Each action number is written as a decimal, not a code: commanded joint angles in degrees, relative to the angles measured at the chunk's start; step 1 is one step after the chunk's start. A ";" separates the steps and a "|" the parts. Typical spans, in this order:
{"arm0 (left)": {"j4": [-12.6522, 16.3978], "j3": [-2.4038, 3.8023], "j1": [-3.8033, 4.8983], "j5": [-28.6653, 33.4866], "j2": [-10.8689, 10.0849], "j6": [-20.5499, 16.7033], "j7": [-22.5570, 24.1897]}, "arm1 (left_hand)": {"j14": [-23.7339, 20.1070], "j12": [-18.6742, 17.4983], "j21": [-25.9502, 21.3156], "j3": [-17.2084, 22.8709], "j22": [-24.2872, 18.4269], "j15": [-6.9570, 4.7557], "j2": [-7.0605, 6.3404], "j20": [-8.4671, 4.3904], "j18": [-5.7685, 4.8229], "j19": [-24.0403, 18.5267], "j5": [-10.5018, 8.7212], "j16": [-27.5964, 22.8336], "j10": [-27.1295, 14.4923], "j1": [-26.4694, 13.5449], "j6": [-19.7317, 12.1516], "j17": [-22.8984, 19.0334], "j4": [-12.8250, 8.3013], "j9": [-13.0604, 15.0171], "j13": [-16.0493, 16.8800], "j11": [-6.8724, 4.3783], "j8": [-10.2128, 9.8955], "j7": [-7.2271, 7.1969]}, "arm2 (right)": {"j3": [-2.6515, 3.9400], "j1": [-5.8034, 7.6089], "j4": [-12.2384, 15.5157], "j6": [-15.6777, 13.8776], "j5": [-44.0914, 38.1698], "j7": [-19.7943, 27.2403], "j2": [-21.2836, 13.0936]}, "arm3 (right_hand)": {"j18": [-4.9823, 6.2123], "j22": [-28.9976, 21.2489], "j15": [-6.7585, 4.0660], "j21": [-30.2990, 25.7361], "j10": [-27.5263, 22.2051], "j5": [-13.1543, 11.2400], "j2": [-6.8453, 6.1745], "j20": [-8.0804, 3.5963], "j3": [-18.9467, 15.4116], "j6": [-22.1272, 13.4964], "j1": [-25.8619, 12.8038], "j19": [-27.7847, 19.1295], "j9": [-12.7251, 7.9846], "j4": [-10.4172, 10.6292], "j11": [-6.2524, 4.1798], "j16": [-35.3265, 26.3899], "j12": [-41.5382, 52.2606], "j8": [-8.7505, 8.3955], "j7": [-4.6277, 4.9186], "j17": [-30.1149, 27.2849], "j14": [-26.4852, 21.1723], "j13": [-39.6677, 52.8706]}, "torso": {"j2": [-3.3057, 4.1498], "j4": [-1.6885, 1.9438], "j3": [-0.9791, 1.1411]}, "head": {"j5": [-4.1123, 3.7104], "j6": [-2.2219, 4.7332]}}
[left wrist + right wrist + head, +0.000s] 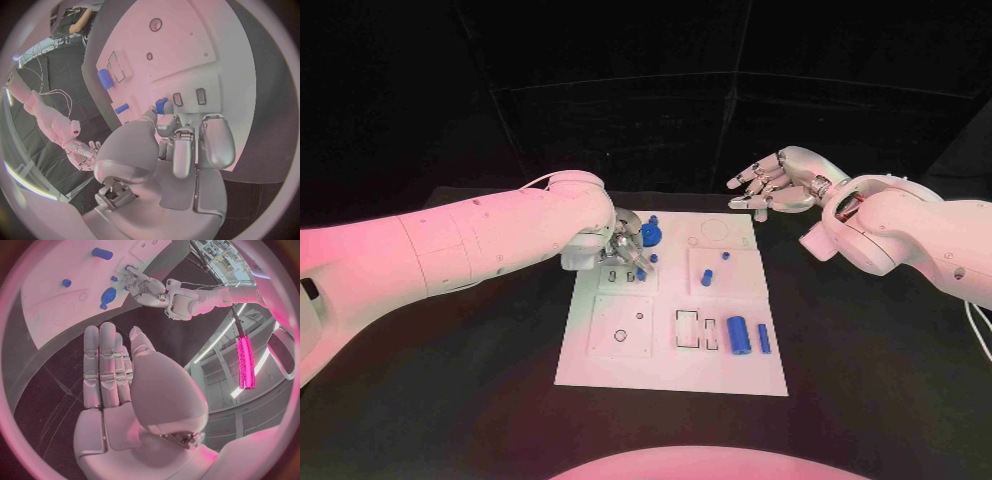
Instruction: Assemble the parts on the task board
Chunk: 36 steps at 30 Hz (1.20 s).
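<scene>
The left hand [625,245] sits low over the board's [672,372] far left corner, fingers [182,150] curled around a small blue part [161,105], closing on it. The right hand [776,185] hovers off the far edge, fingers apart and empty, so the left is nearer.

The left arm [459,250] and right arm [920,235] wore smooth, rounded white shells, each split by thin seams and dotted with small dark screw holes. A thin pale cable trailed beside the right arm. The left hand [181,150] and right hand [119,375] were silver metal, with segmented fingers [100,360] and broad, domed backs.
</scene>
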 commanded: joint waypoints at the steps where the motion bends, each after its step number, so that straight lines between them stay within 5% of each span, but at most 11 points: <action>1: 0.09 -0.05 -0.02 0.99 -0.14 0.20 -0.43 | 5.94 -0.79 0.36 4.12 0.09 -0.49 -0.03 -0.56 -0.70 0.06 3.72 0.35 -0.59 2.63 -0.85 15.08 -2.34 -0.23 -0.43 -0.13 -0.61 0.17 | 0.03 0.13 -0.10 0.57 -0.14 0.09 0.11 | 0.29 -0.05 0.04 -0.20 0.22 0.39 0.55 0.11 -0.43 0.15 0.03 0.45 0.07 0.07 -0.09 -0.10 -0.38 0.34 -0.12 0.05 0.42 -0.09 | -0.01 0.04 -0.03 | -0.01 -0.17; 5: 0.49 -0.05 -0.03 2.14 -0.56 0.01 -0.37 | 5.94 -1.67 0.35 13.81 0.17 -0.12 -3.06 -0.21 -0.73 -0.06 5.47 0.35 -0.72 0.98 -1.23 15.08 -4.69 -0.16 -1.25 0.59 -0.58 0.53 | 0.03 0.13 -0.23 0.71 -0.14 0.07 0.20 | 0.29 -0.07 0.04 -0.23 0.22 0.48 0.57 0.10 -0.44 0.15 0.05 0.47 0.07 0.08 -0.09 -0.16 -0.40 0.35 -0.12 0.08 0.45 -0.09 | 0.00 0.07 -0.06 | -0.01 -0.27; 8: 1.00 -0.05 -0.03 2.96 -1.04 -0.65 -0.26 | 5.94 -2.19 0.36 26.76 0.29 0.23 -7.84 -0.22 -0.57 -0.16 5.44 0.35 -0.39 -5.55 -1.06 15.08 -5.73 0.70 -2.11 0.89 0.75 1.20 | 0.03 0.13 -0.36 0.79 -0.14 0.07 0.30 | 0.29 -0.10 0.04 -0.29 0.23 0.63 0.60 0.10 -0.50 0.16 0.02 0.50 0.07 0.14 -0.09 -0.25 -0.42 0.37 -0.12 0.13 0.49 -0.10 | -0.01 0.12 -0.04 | 0.00 -0.30; 12: 1.63 -0.05 -0.03 4.36 -1.66 -2.12 -0.05 | 5.94 -2.44 0.34 30.98 0.33 0.17 -9.33 0.01 -0.66 -0.17 5.69 0.35 -0.37 -7.06 -1.41 15.08 -6.90 1.25 -2.61 0.36 1.45 0.94 | 0.03 0.13 -0.54 0.83 -0.14 0.09 0.45 | 0.29 -0.10 0.04 -0.29 0.23 0.63 0.60 0.10 -0.50 0.16 0.02 0.50 0.07 0.14 -0.09 -0.25 -0.42 0.37 -0.12 0.13 0.49 -0.10 | -0.02 0.11 -0.02 | 0.09 -0.31; 24: 5.47 -0.06 -0.07 6.08 -4.92 -9.46 0.70 | 5.94 -2.74 0.42 34.50 0.54 0.00 -10.53 -0.03 -0.70 -0.10 5.89 0.35 -0.19 -8.44 -1.48 15.08 -8.04 1.92 -3.23 0.32 2.42 0.72 | 0.03 0.12 -1.00 0.82 -0.14 0.13 0.48 | 0.28 -0.18 0.06 -0.43 0.24 0.91 0.66 0.10 -0.67 0.14 -0.16 0.57 0.06 0.34 -0.06 -0.46 -0.46 0.40 -0.10 0.25 0.57 -0.10 | 0.00 0.07 0.02 | 0.43 -0.49; 36: 9.34 -0.14 -1.23 4.52 -8.90 -18.51 1.47 | 5.94 -2.60 0.90 36.01 1.32 -0.10 -11.27 -0.12 -0.84 0.18 5.84 0.35 0.25 -8.84 -1.30 15.08 -8.66 2.24 -3.19 0.20 2.94 0.62 | 0.03 0.12 -1.27 0.61 -0.14 0.25 -0.10 | 0.27 -0.25 0.08 -0.54 0.26 1.03 0.70 0.11 -0.83 0.13 -0.35 0.63 0.06 0.53 -0.05 -0.63 -0.48 0.43 -0.09 0.35 0.64 -0.09 | -0.15 0.68 0.03 | 0.41 -0.96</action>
